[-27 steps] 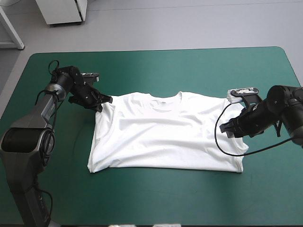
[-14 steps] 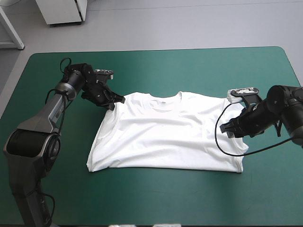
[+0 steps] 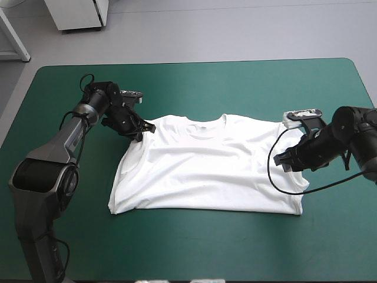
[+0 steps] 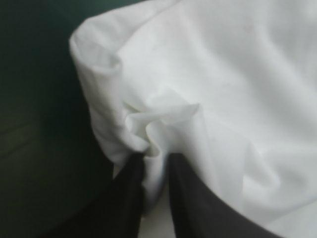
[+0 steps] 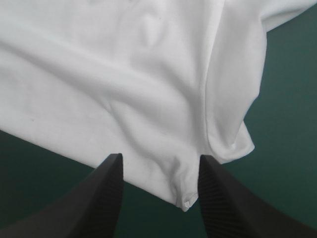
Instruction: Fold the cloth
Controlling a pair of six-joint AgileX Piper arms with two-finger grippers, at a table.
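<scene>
The white T-shirt (image 3: pixel 206 171) lies spread flat in the middle of the table, collar toward the far edge and sleeves tucked in. My left gripper (image 3: pixel 140 131) sits at the shirt's far left shoulder. In the left wrist view this gripper (image 4: pixel 156 158) is opening around a bunched pinch of the T-shirt (image 4: pixel 223 99). My right gripper (image 3: pixel 287 162) hovers at the shirt's right edge. In the right wrist view its fingers stand apart, open (image 5: pixel 161 158), with a corner of the T-shirt (image 5: pixel 124 74) lying between them.
The teal-green cover (image 3: pixel 206 88) shows on every side of the shirt, with wide strips toward the near and far table edges.
My left gripper has moved right, dragging the left shoulder inward, so the shirt's left edge now slants. The right arm has stayed put.
</scene>
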